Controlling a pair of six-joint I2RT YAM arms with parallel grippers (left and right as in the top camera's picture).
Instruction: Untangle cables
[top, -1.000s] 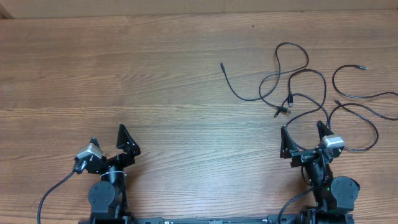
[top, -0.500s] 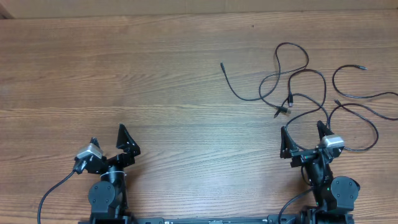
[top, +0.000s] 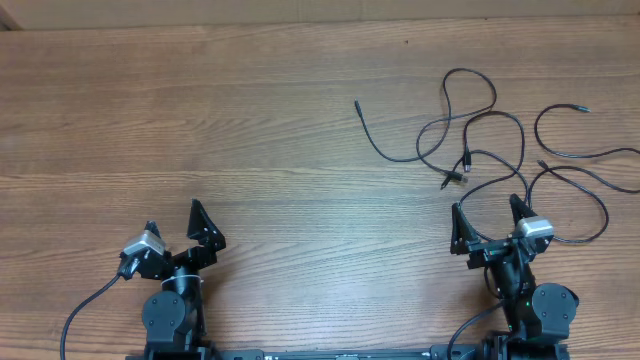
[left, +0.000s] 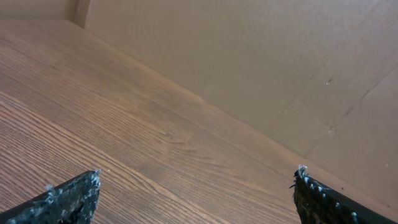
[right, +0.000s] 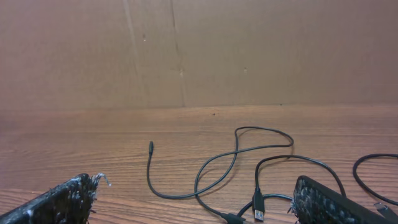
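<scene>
Several thin black cables lie on the wooden table at the right. One group is loosely crossed over itself, with plug ends near its middle and one free end stretching left. Two more loops lie further right. My right gripper is open and empty just in front of the crossed group. In the right wrist view its fingers frame the cables and a USB plug. My left gripper is open and empty at the front left, far from the cables; its wrist view shows only bare wood and cardboard.
A brown cardboard wall stands along the table's far edge. Thin black robot cables trail from the grippers at the front edge.
</scene>
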